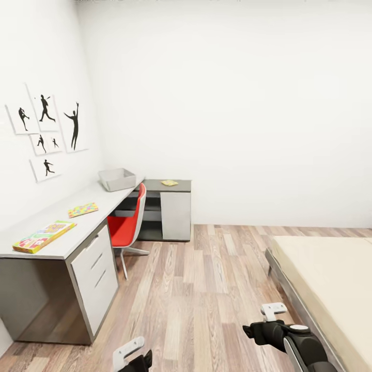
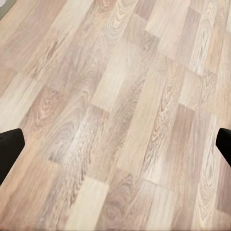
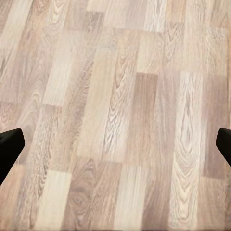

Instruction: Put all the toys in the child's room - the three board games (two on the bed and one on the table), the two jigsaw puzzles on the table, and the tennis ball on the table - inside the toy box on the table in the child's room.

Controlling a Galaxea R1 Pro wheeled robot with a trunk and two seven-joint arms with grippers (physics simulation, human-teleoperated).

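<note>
A: We're looking across the child's room from the head view; the surface (image 1: pixel 77 235) runs along the left wall, pale grey top, white drawer fronts, turning at the far corner into a lower dark grey wing.
B: And the toy box (image 1: pixel 117 179) sits right at that far end, light grey, flared walls, empty as far as I can see from here.
A: Nearest to us on the surface, the yellow-green-red board game (image 1: pixel 44 236), lying flat close to the near end; just beyond it, a jigsaw puzzle (image 1: pixel 82 209), flat as well, well short of the toy box.
B: On the lower wing there's a small yellowish flat thing (image 1: pixel 169 182); too small to tell what it is.
A: Red chair (image 1: pixel 127 226) tucked in at the corner; the bed (image 1: pixel 330 268) comes in at the right, plain beige mattress; black silhouette pictures (image 1: pixel 47 130) on the left wall.
B: And the arms?
A: Both low at the near edge; the left end effector (image 1: pixel 132 355) and the right end effector (image 1: pixel 272 315) hang over the wood-plank floor (image 1: pixel 206 289), well apart from the surface.
B: In the wrist views?
A: Left end effector (image 2: pixel 115 149) spread wide, dark fingertips (image 2: pixel 9 147) at either edge, only planks between them; right end effector (image 3: pixel 115 149) just the same, wide, holding nothing.
</note>
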